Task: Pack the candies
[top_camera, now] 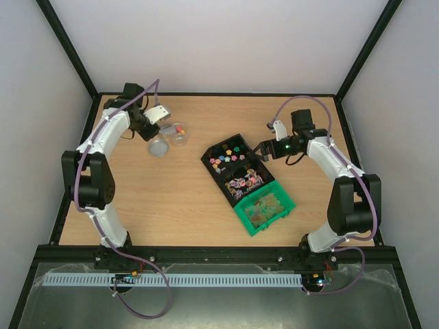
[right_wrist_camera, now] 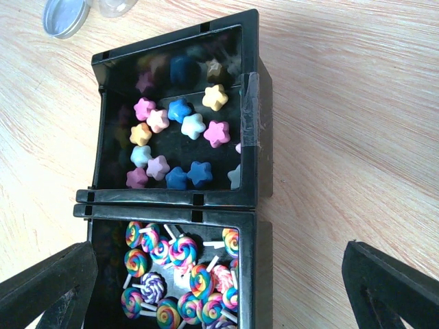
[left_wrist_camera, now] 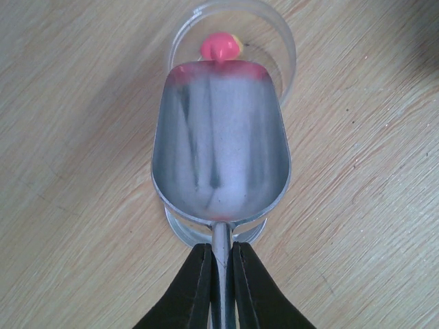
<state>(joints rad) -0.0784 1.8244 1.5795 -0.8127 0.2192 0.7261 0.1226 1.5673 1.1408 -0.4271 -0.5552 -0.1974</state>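
My left gripper [left_wrist_camera: 221, 274] is shut on the handle of a metal scoop [left_wrist_camera: 219, 151]. The scoop's bowl is empty and sits over a clear jar [left_wrist_camera: 278, 41]. A pink candy [left_wrist_camera: 219, 46] lies in the jar just beyond the scoop's tip. From above, the left gripper [top_camera: 147, 127] is at the jar [top_camera: 178, 131] at the back left. Star-shaped candies [right_wrist_camera: 180, 136] in mixed colours fill a black bin [top_camera: 230, 156]. My right gripper [right_wrist_camera: 219, 295] is open and empty, hovering over the neighbouring lollipop bin [right_wrist_camera: 180, 274].
The jar's metal lid [top_camera: 159, 147] lies beside the jar, and it also shows in the right wrist view [right_wrist_camera: 66, 15]. A green bin [top_camera: 265, 209] of pale tan-gold pieces adjoins the lollipop bin [top_camera: 245, 182]. Bare wood lies right of the bins [right_wrist_camera: 343, 137].
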